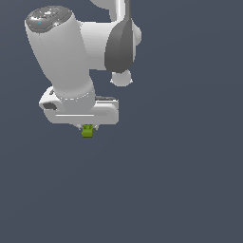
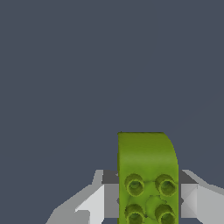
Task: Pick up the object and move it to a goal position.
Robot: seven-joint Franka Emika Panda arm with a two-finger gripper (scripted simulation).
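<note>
The object is a small lime-green block (image 1: 87, 131) with round studs on its face. In the exterior view it sits just under the white gripper (image 1: 87, 127), mostly covered by the hand. In the wrist view the block (image 2: 146, 175) stands between the two grey-white fingers (image 2: 109, 197), which press against its sides. The gripper is shut on the block. I cannot tell from these views whether the block rests on the floor or hangs above it. No goal marker shows.
The white Panda arm (image 1: 61, 52) fills the upper part of the exterior view's left. A plain dark blue-grey surface (image 1: 180, 180) lies all around.
</note>
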